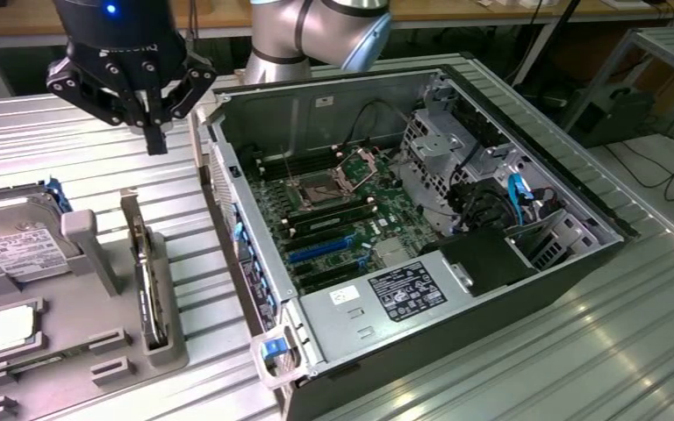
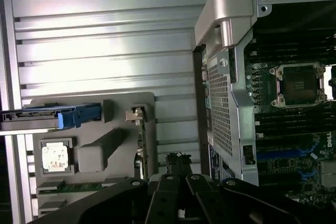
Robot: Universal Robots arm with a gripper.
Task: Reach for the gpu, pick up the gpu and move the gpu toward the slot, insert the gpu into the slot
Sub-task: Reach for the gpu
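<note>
The gripper is held high and pointed straight down, fingers pressed together on nothing; the gpu is stood on edge in the grey holder below it.

The grey arm bends in from the back, with its black wrist aimed straight down. The fingers hang pinched together and empty, high at the exterior view's left.

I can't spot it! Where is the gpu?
On the exterior view's left, the gpu stands on edge in the grey holder, between the hard drive and the open computer case.
</note>
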